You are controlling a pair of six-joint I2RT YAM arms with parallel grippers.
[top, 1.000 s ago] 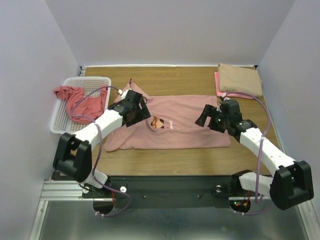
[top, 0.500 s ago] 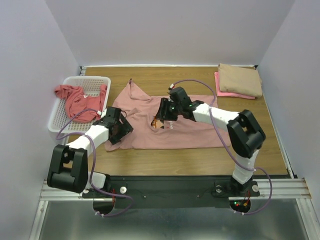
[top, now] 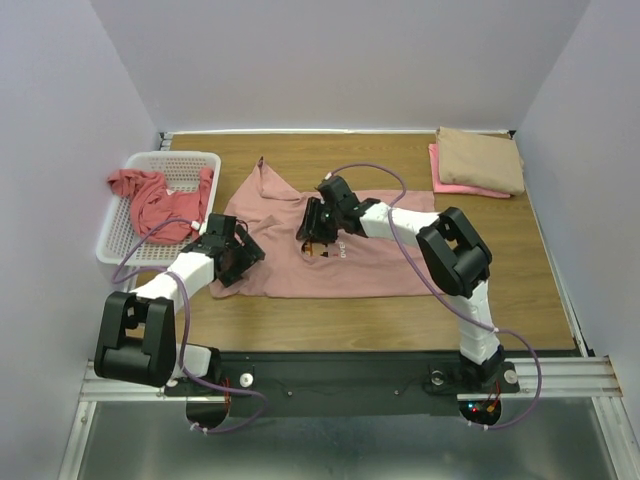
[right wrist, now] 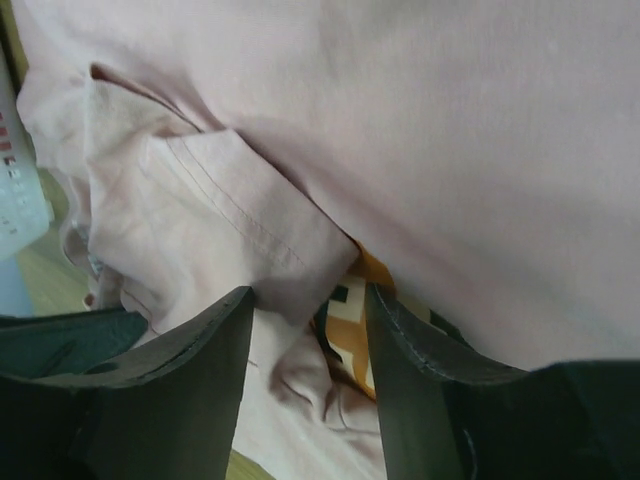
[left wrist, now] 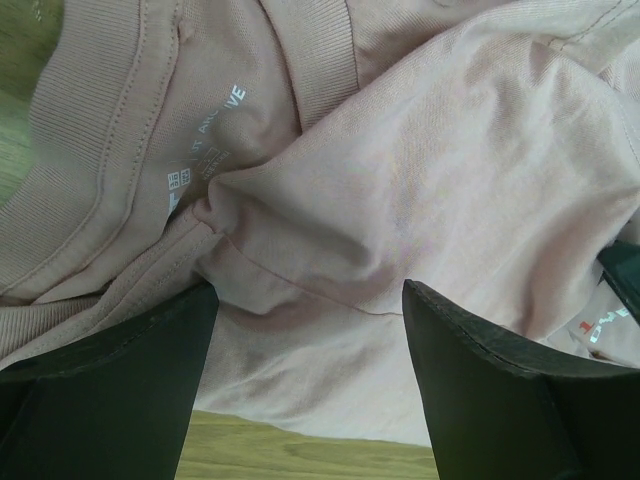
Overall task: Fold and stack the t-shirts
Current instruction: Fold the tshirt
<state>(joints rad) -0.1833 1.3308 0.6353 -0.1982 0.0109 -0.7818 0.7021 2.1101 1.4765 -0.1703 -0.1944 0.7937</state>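
Straddling dusty-pink t-shirt [top: 400,270], jaws apart, nothing gripped: left end effector [left wrist: 307,295] at collar [left wrist: 110,130], right end effector [right wrist: 308,295] at sleeve hem [right wrist: 240,215].

Left tool [top: 233,256] and right tool [top: 309,226] both low, fingers apart.

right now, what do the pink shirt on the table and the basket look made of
Dusty-pink t-shirt: soft matte knit, probably cotton jersey, given its ribbed collar, stitched hems and loose creases. Basket: white plastic, apparently, with stiff mesh walls.
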